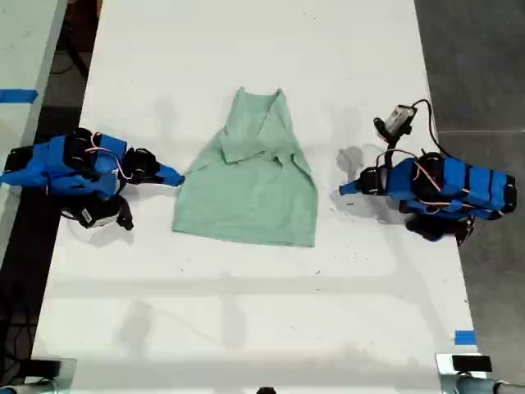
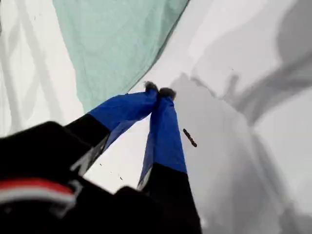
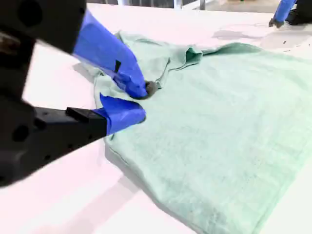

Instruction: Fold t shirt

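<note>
**Desk:** What does the exterior view give you?

**Me:** The t shirt (image 1: 246,197) lies flat and creased in the middle of the white table (image 1: 246,49), narrow end toward the top, with a flap folded across its upper part. My second gripper (image 1: 178,176) comes in from the exterior view's left, its tip touching the shirt's edge. My first gripper (image 1: 343,190) points in from the exterior view's right, near the shirt but apart from it.

**Desk:** And the first wrist view?

**Me:** My first gripper's jaws are together, tips meeting over bare table. The shirt's edge lies just beyond them, untouched.

**Desk:** Second wrist view?

**Me:** My second gripper's jaws stand slightly apart right at the shirt's border, close to a folded ridge of cloth. I see no cloth caught between them. The shirt spreads away from the tips, and the other gripper shows far across it.
</note>
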Motion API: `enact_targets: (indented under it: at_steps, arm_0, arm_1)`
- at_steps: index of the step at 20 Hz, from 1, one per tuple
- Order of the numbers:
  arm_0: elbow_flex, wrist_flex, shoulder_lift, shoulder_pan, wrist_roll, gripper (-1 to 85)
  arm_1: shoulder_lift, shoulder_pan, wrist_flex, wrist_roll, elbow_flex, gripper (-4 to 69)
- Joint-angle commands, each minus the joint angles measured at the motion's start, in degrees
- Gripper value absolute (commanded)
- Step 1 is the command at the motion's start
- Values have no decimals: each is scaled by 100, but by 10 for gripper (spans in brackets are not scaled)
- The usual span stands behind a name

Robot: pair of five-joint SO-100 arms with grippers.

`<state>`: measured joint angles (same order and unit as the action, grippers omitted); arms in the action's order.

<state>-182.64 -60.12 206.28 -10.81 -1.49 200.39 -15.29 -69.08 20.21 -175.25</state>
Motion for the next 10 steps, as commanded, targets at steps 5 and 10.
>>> enact_targets:
  at_steps: [5, 10]
  arm_0:
    - [-9, 0, 44, 70, -132, -1]
    - [0, 9, 44, 53, -220, -1]
  arm_1:
    - [35, 369, -457, -1415, -141, -12]
    - [-3375, 729, 554, -1758, 1969, 16]
